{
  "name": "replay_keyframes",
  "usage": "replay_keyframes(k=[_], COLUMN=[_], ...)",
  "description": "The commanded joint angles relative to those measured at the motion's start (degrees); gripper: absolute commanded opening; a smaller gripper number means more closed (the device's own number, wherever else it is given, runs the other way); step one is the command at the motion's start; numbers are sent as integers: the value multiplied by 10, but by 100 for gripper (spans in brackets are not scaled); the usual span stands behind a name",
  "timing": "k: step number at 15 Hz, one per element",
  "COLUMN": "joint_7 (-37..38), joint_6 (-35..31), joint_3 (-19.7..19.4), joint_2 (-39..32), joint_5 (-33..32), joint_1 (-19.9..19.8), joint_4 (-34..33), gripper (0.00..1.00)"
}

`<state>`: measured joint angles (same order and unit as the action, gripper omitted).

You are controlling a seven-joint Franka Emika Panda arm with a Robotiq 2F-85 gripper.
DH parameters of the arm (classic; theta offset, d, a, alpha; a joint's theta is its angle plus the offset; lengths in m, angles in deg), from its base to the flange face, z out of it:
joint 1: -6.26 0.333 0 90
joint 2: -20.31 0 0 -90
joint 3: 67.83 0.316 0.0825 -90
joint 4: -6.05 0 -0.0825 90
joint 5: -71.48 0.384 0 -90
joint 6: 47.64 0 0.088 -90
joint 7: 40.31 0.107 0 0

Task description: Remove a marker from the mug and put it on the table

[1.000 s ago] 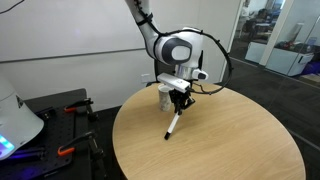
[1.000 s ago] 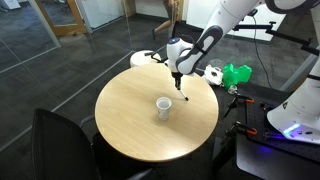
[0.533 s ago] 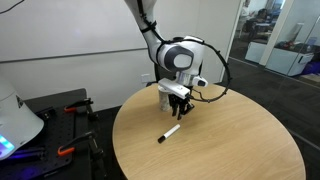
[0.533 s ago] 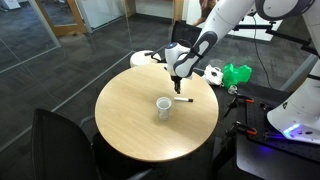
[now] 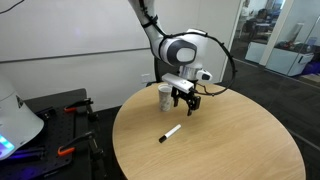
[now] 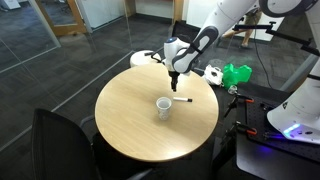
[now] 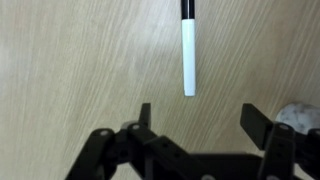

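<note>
Gripper [image 7: 200, 118]: jaws spread wide, nothing between them, in the wrist view. It hangs above the table [image 7: 70, 60], clear of the marker [image 7: 188, 55].

Marker: lies flat on the table, just beside the mug [image 5: 165, 96] and apart from it; not in the mug.

Handling (judged): light, stiff, smooth round barrel; likely to roll if nudged. Take hold at mid-barrel, with the pads across its width, not at the black cap.

View differences:
- Wrist view: shows the white barrel and black cap end-on to the jaws; a pale shape at the frame edge is probably the mug.
- In both exterior views: the gripper [image 5: 186, 103] stands raised near the mug, the marker [image 5: 170, 133] rests on the round table [image 5: 240, 140]. Mug contents are too small to tell [image 6: 162, 106]
</note>
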<state>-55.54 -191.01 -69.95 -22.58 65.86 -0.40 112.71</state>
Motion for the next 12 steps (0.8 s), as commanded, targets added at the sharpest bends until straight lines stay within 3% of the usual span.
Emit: replay_keyframes(k=[1, 9, 10, 12], joint_7=[31, 54, 34, 34], joint_6=[-22, -24, -5, -5], joint_3=[-7, -13, -9, -9], joint_2=[110, 308, 257, 288], joint_5=[-1, -34, -19, -20], joint_1=[2, 23, 14, 18], joint_4=[89, 233, 181, 206], gripper=[100, 100, 100, 100])
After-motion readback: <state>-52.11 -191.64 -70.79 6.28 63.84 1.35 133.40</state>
